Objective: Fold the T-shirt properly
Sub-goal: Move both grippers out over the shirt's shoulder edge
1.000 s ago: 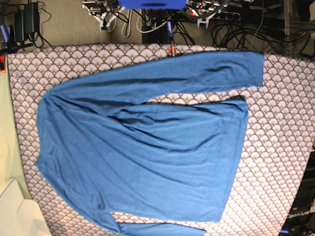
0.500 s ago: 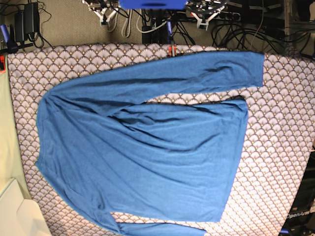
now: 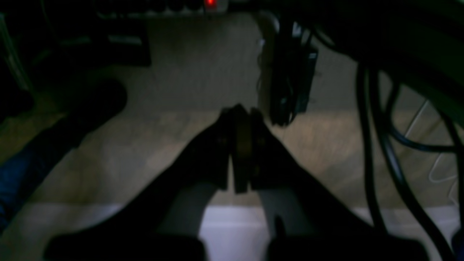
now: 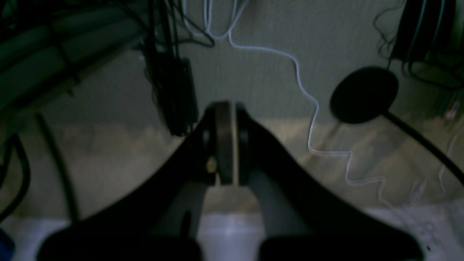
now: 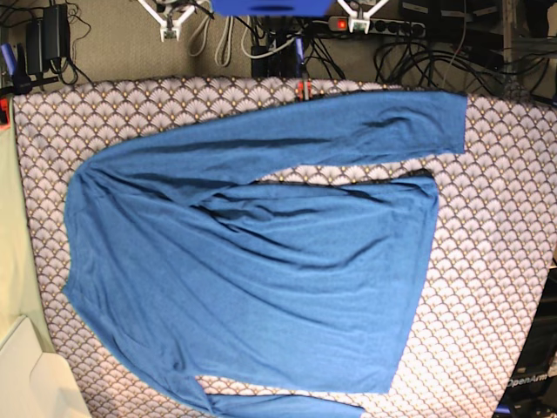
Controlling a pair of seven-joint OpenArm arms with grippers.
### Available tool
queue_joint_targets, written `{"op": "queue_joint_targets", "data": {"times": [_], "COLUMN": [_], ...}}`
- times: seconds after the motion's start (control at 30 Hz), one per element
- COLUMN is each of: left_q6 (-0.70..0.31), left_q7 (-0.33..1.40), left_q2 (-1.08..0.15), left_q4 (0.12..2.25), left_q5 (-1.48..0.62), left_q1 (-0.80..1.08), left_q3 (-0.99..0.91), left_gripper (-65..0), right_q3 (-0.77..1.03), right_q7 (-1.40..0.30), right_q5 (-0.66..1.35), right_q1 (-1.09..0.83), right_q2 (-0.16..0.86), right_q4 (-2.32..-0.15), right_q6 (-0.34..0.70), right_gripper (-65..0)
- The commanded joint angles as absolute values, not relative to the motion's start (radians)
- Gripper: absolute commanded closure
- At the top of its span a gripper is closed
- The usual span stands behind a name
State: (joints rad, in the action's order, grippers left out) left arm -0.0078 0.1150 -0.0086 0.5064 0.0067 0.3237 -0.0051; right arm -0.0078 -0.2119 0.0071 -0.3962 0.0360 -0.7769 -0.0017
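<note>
Across the patterned table (image 5: pixel 505 261) the T-shirt (image 5: pixel 261 270) lies limp, thin, light; best pinched at sleeve cuff or hem; left gripper (image 3: pixel 237 152) and right gripper (image 4: pixel 224 141) both closed, empty.

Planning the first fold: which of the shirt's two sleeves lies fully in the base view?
The upper sleeve of the T-shirt, stretched toward the view's right. The lower sleeve is cut off by the bottom edge.
</note>
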Motion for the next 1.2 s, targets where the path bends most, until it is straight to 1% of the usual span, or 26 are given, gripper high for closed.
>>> {"op": "queue_joint_targets", "data": {"times": [0.0, 0.23, 0.57, 0.67, 0.77, 0.93, 1.1, 1.17], "left_q6": [-0.01, -0.01, -0.01, -0.004, -0.004, -0.01, -0.012, -0.012], "left_q7": [0.108, 0.11, 0.11, 0.11, 0.11, 0.11, 0.11, 0.11], "left_q2": [-0.016, -0.036, -0.102, -0.124, -0.127, -0.119, -0.125, -0.125], "left_q4": [0.553, 0.839, 1.368, 1.492, 1.592, 1.724, 1.828, 1.862], "left_q5": [0.007, 0.005, 0.005, 0.005, 0.005, 0.005, 0.005, 0.005], "left_q1": [0.36, 0.53, 0.822, 0.888, 0.934, 0.995, 1.018, 1.035], "left_q3": [-0.005, -0.005, -0.007, -0.007, -0.013, -0.077, -0.113, -0.128], "left_gripper": [-0.3, -0.3, -0.3, -0.3, -0.3, -0.4, -0.4, -0.5], "right_q3": [-0.007, -0.005, -0.007, -0.007, -0.004, -0.002, 0.001, 0.001], "right_q7": [-0.206, -0.206, -0.208, -0.214, -0.265, -0.346, -0.383, -0.386], "right_q5": [0.008, 0.008, 0.008, 0.008, 0.008, 0.008, 0.008, 0.008], "right_q1": [-0.435, -0.596, -0.817, -0.872, -0.901, -0.921, -0.923, -0.92], "right_q2": [0.045, 0.044, 0.061, 0.076, 0.081, 0.102, 0.11, 0.128], "right_q4": [-0.828, -1.075, -1.527, -1.649, -1.762, -1.919, -2.002, -2.011], "right_q6": [-0.008, -0.007, -0.007, -0.007, -0.007, -0.007, -0.007, -0.007], "right_gripper": [0.0, 0.0, -0.2, -0.3, -0.4, -0.4, -0.5, -0.6]}}
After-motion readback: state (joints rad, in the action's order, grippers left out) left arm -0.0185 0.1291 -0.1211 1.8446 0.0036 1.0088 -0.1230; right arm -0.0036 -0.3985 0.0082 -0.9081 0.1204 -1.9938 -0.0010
